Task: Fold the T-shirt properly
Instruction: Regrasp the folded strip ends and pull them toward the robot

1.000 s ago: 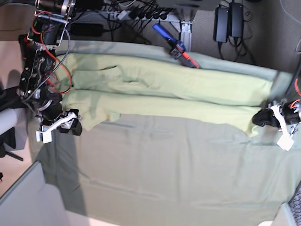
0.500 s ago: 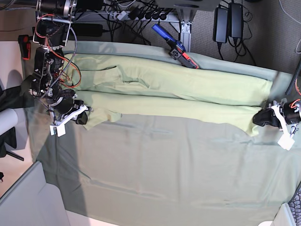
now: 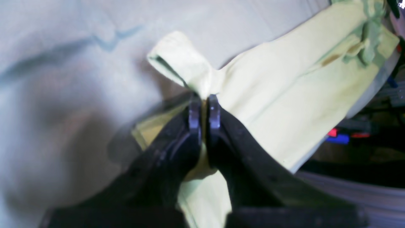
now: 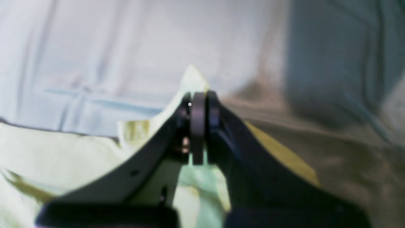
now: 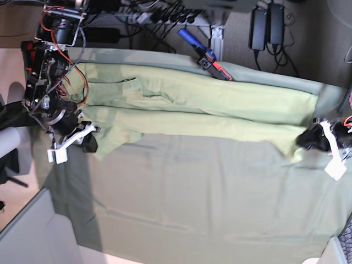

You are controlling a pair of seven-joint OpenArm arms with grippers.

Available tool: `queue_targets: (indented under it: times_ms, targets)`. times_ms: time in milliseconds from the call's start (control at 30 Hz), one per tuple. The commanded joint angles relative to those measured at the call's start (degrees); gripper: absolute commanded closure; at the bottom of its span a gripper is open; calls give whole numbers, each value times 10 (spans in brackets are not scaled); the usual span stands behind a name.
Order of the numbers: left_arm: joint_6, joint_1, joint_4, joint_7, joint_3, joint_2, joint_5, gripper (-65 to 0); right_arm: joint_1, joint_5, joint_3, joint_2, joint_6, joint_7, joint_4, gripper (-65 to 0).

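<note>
The lime T-shirt (image 5: 209,104) lies folded lengthwise in a long band across the far half of the table. My right gripper (image 5: 91,144), at the left of the base view, is shut on the shirt's near left corner. The right wrist view shows that gripper (image 4: 202,104) with a point of pale fabric (image 4: 193,79) sticking out past its shut jaws. My left gripper (image 5: 304,142) is shut on the near right corner. In the left wrist view, the left gripper (image 3: 204,109) pinches a bunched fold of the T-shirt (image 3: 284,95).
A grey-green table cloth (image 5: 209,192) covers the table under the shirt. A blue and red tool (image 5: 206,55) lies at the back edge, with black power adapters (image 5: 268,25) and cables behind it. A grey panel (image 5: 33,231) stands at the lower left.
My right gripper, open a second ago beside the shirt's left corner, has shut on that corner and drawn it slightly outward. The left gripper has held its grip, hardly moving.
</note>
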Motion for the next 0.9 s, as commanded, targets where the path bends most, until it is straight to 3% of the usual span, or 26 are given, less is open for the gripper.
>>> queue_targets:
  times_ms: [0,100,400,600,800,833,867]
  targets:
    - [-6,-5,9,-7,-4,-16,-9,-20,-3,13,17,12,16,12,24,0]
    - [-6,12,9,-11,-4,-23,-9,-106,-45,29,54,11,16,9,68,0]
    - [-6,40,9,-11,-4,-28,-14,-109,-150,66,123,11,17,-11,154,0]
    - [-6,47,9,-11,-4,-28,-14,-257,-213,86,135,11,17,-21,173,0]
    - [-6,49,9,-11,-4,-37,-22,-287,-247,85,135,8,17,-24,172,0]
    - [-6,48,9,-11,-4,-37,-22,-308,-247,85,135,6,17,-29,172,-51]
    - [-6,49,9,-11,-4,-37,-23,-339,-246,85,135,4,17,-30,172,-193]
